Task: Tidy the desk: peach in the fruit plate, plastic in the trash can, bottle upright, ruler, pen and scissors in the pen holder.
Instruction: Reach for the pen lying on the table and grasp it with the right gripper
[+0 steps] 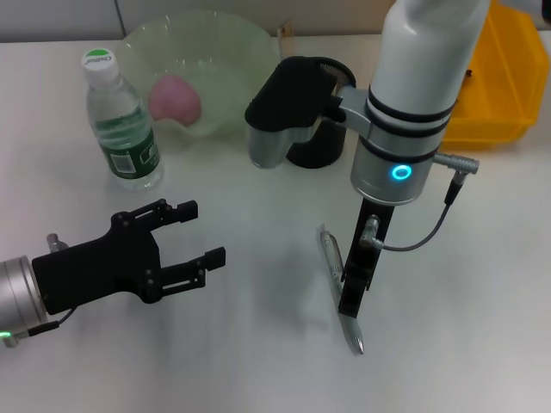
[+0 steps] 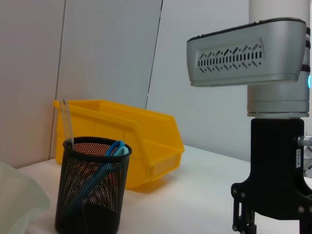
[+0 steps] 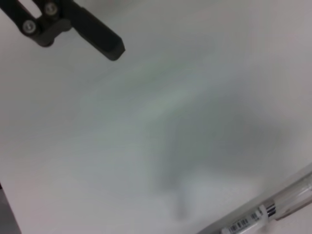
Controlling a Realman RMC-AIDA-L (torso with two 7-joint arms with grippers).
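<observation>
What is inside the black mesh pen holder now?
The left wrist view shows the pen holder holding blue-handled scissors and a clear ruler. No pen shows inside. In the head view the right arm covers the holder.

The right arm (image 1: 422, 77) is a white cylinder ringed by two black bands, ending in a silver wrist collar with a glowing cyan ring light (image 1: 400, 172). Beside that light a grey cable (image 1: 430, 225) leaves a metal plug and loops to the black right claw (image 1: 355, 288). A silver, black-capped camera housing (image 1: 280, 116) with slotted vents juts from the collar. The left claw (image 1: 194, 237) is matt black with visible screws, on a silver wrist.
</observation>
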